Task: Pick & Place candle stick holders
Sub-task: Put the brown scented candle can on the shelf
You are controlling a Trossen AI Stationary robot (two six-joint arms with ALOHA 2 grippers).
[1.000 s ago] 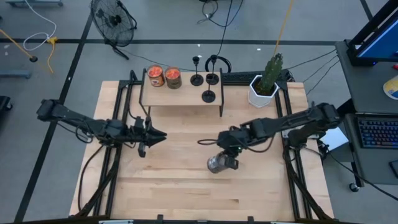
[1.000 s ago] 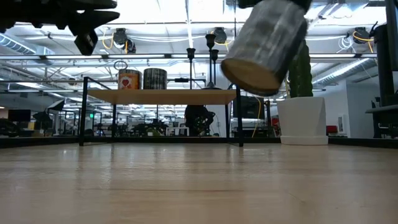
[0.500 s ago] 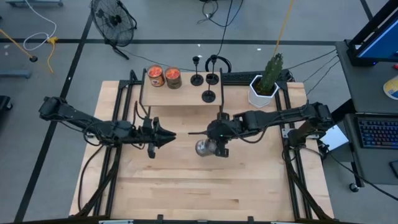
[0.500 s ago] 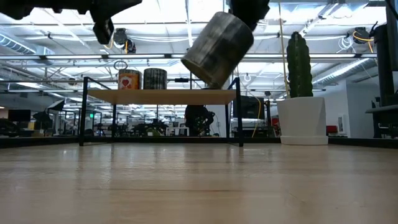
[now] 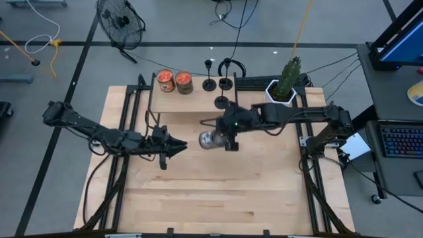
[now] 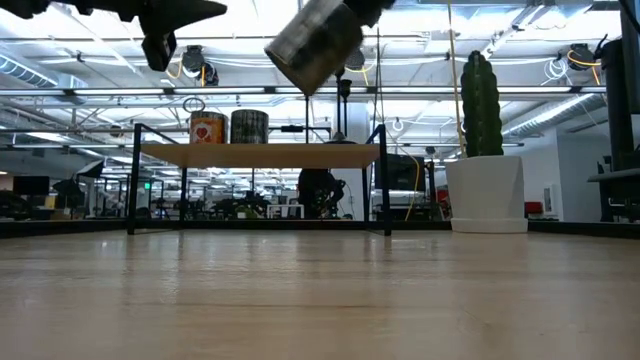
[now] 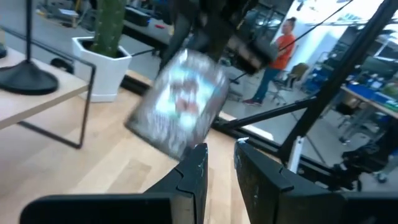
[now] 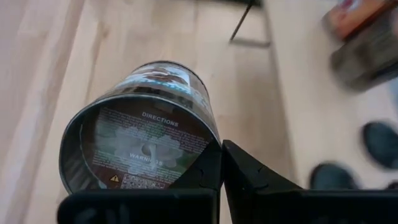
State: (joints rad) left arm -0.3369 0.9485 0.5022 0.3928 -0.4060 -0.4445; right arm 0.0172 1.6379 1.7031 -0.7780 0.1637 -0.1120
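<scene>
Carrying a tilted metal can high over the table's middle, the right gripper pinches it near the rim only; I judge it could slip or swing into the shelf, toppling what stands there. The left gripper, at the can's nine o'clock, hovers with fingers a narrow gap apart, holding nothing, and a collision looks possible. Three candle stick holders stand at the shelf's three o'clock end. Two orange-filled cans sit at its nine o'clock end. One potted cactus stands beyond.
</scene>
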